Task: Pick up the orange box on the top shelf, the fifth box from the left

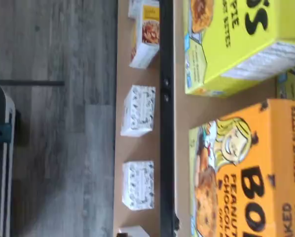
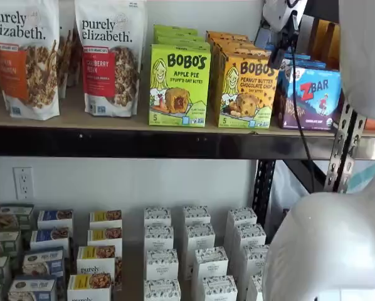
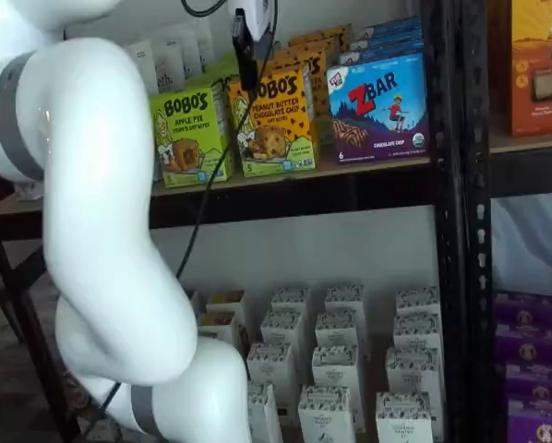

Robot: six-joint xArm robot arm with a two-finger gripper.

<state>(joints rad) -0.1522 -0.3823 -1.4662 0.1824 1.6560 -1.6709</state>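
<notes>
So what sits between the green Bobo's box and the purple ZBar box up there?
The orange box, Bobo's Peanut Butter Chocolate Chip, stands between the Apple Pie box and the ZBar box in both shelf views.

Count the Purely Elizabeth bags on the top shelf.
2 show in front: one bag at the top shelf's left end, another beside it; more show partly behind them.

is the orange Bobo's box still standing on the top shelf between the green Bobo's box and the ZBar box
Yes, the orange box stands upright on the top shelf, the green Bobo's box and ZBar box flanking it.
</notes>
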